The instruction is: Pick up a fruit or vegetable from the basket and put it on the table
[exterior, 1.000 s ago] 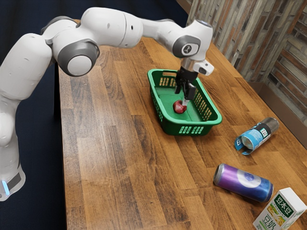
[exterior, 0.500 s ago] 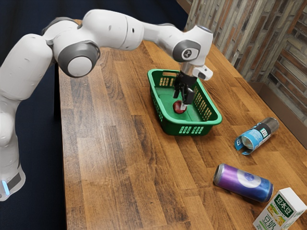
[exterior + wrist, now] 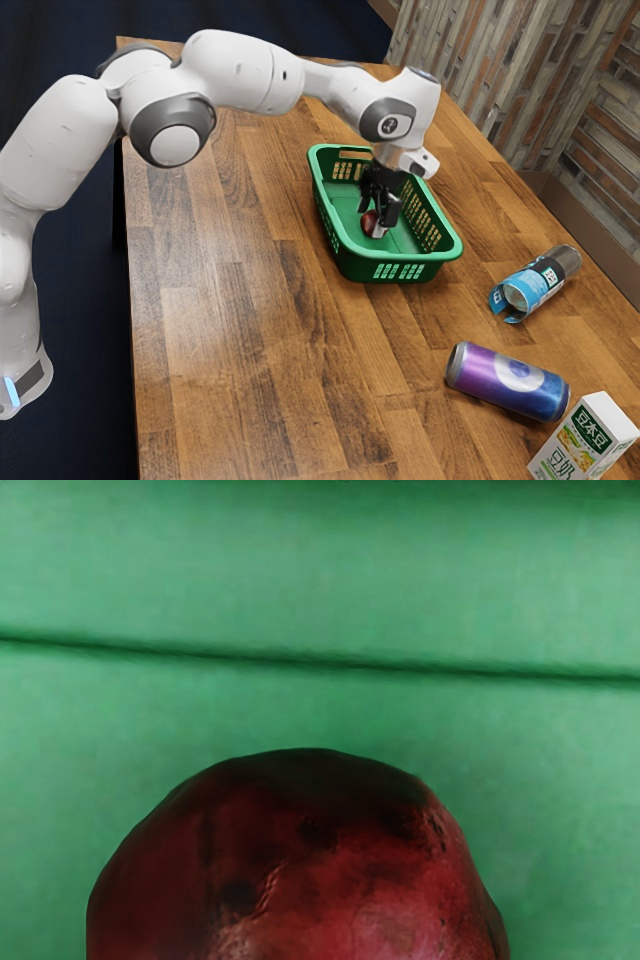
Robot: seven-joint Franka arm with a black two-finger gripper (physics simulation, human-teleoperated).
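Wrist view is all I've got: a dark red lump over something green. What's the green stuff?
Observer: The inside of a basket with holes in its walls; it stands on a wooden table.
Operator: And where's the tool, the part that grabs?
Observer: Reaching down into the basket: the exterior view shows the tool right at the red fruit.
Operator: Anything else nearby that I'm missing?
Observer: Yes, a purple and blue can lies on its side outside the basket.
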